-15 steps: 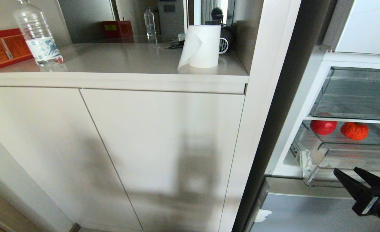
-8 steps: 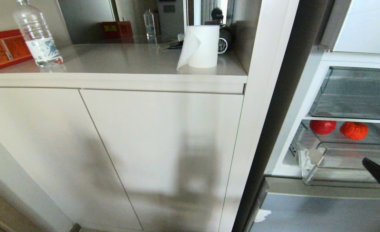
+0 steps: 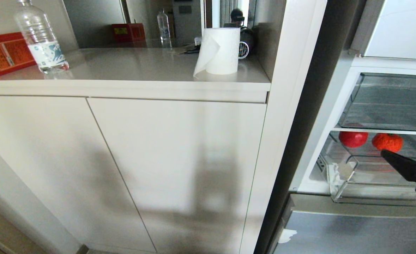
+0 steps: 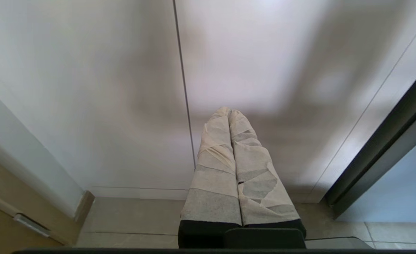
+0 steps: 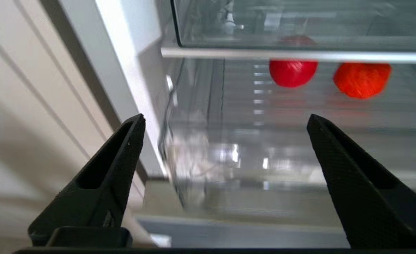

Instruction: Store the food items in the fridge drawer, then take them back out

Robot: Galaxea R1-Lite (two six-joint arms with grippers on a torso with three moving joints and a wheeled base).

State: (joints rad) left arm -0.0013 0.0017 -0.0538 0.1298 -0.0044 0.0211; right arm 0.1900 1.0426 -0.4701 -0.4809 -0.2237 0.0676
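Observation:
Two red food items lie at the back of the fridge drawer, a clear pulled-out drawer with white tape on its front corner. My right gripper hovers open just in front of the drawer, at about rim height, with nothing between its fingers. In the right wrist view the gripper faces the drawer's front wall, and both food items show beyond it under a shelf edge. My left gripper, its fingers wrapped in tape, is shut and parked low before a cabinet door.
A glass shelf and a second clear drawer sit directly above the food items. Left of the fridge stands a white cabinet whose counter holds a paper roll, a water bottle and a red box. A grey fridge front lies below.
My right gripper has risen from below the drawer's front edge to rim height, and its fingers have spread much wider. The food items and the drawer have stayed put.

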